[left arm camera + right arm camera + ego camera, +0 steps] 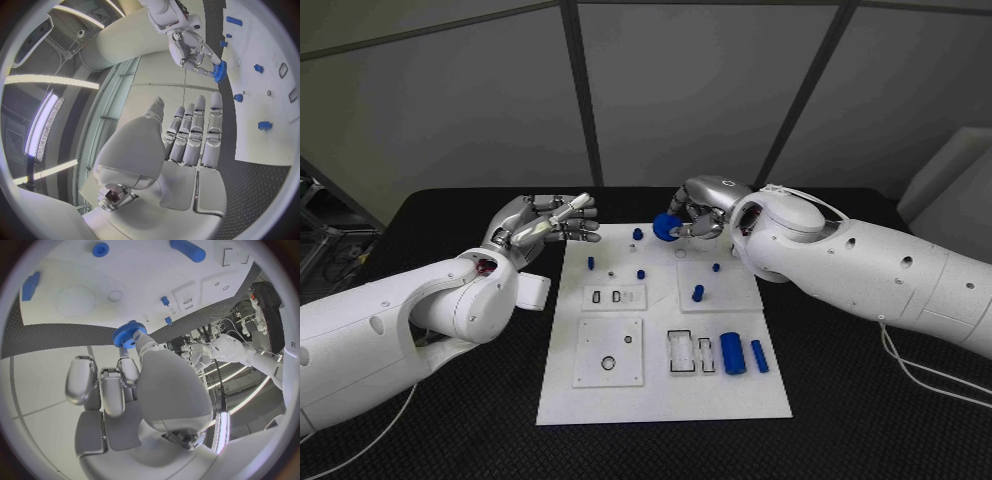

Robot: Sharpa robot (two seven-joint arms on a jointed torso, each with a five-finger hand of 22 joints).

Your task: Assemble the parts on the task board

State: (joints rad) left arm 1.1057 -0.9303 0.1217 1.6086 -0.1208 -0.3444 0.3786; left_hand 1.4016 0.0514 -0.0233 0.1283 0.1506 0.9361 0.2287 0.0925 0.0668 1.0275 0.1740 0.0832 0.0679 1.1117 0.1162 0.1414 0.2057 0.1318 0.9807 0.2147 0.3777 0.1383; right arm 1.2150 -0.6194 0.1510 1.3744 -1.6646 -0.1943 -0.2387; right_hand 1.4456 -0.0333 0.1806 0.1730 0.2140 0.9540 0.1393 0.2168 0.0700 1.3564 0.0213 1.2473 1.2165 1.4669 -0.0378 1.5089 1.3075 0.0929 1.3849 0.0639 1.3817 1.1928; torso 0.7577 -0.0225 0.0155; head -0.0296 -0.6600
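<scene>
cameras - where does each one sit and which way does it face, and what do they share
Head view: on the robot's head, looking down at the white board; both arms show, left hand holding nothing.
Left wrist view: behind the left hand, facing the board's edge.
Right wrist view: behind the right hand, looking over the board.
Shared: all three show the right hand pinching a blue gear.

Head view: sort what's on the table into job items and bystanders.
Job items:
- white task board
- blue toothed gear, held by the right hand
- two blue cylinders on the board
- small blue pegs standing in it
- left hand, holding nothing

Bystanders:
- black table
- white cable
</scene>
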